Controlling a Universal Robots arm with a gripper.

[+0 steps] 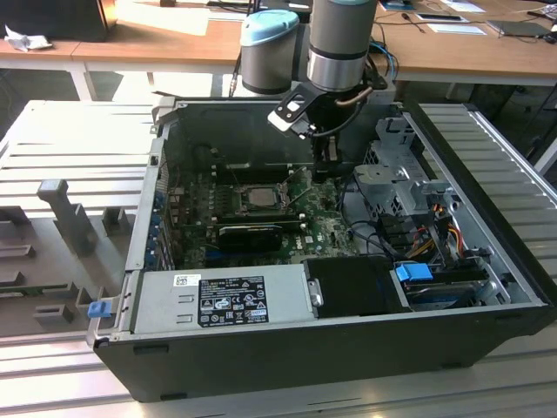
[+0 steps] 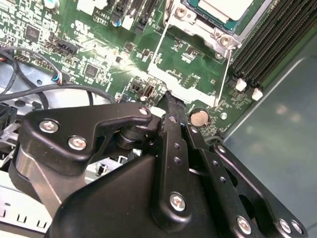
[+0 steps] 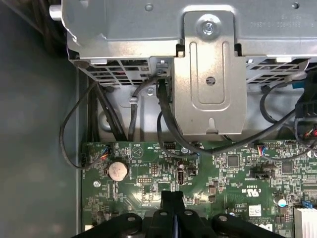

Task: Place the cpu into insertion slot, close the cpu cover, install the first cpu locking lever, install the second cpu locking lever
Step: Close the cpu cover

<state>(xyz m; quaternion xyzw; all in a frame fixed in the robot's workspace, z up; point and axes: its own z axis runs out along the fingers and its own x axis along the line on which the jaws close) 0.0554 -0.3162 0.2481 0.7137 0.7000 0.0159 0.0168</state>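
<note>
The cpu (image 1: 258, 197) lies flat in its socket on the green motherboard, its silver top (image 2: 223, 7) facing up. The cpu cover (image 2: 202, 27) sits as a metal frame around it. Two thin wire levers (image 2: 157, 47) (image 2: 225, 79) run from the socket toward my gripper. My gripper (image 1: 324, 172) reaches down into the case to the exterior view's right of the socket. Its black fingers are shut together with nothing seen between them in both wrist views (image 2: 168, 99) (image 3: 173, 197). The tips hover close over the board at the levers' end of the socket.
A coin battery (image 3: 118, 170) sits on the board beside the fingertips. Black cables (image 3: 163, 124) and the grey metal drive cage (image 3: 208, 74) are close by. Memory slots (image 2: 267, 44) flank the socket. A power supply (image 1: 222, 300) fills the case's front.
</note>
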